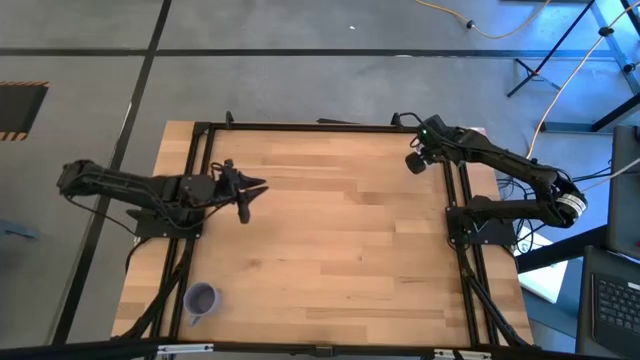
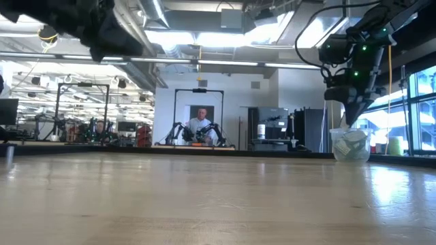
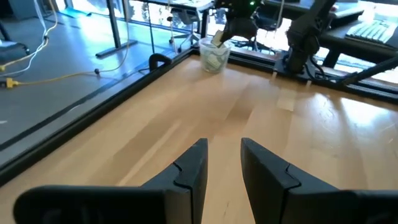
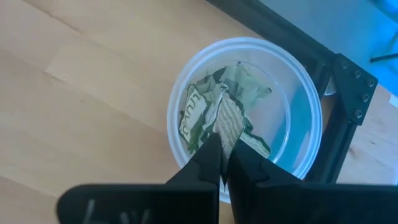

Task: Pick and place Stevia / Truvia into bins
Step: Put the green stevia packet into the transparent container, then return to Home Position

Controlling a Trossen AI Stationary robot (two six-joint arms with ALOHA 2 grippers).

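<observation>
We take the translucent white cup [image 4: 245,118] as our landmark; it stands at the far right corner of the wooden table [image 1: 330,240], against the black frame rail [image 4: 292,37]. Inside it we see a crumpled heap of pale green and white Stevia / Truvia sachets [image 4: 224,121]; on one sachet green lettering shows, too bent for us to read with certainty. The right gripper [image 4: 222,163] hangs directly above this cup, its two fingers pressed almost together on the upper end of one upright sachet [image 4: 229,118], whose lower end hangs over the heap. From table height the cup's wall [image 2: 351,145] blurs its contents into pale shapes.

The purple cup [image 1: 201,298] stands well apart from the landmark, at the near left corner; we cannot make out anything in it from above.

The left gripper [image 3: 222,165] hovers far across the table from the white cup, its fingers parted by a narrow gap and holding nothing.

A seated person [image 2: 201,126] shows in the room beyond.
</observation>
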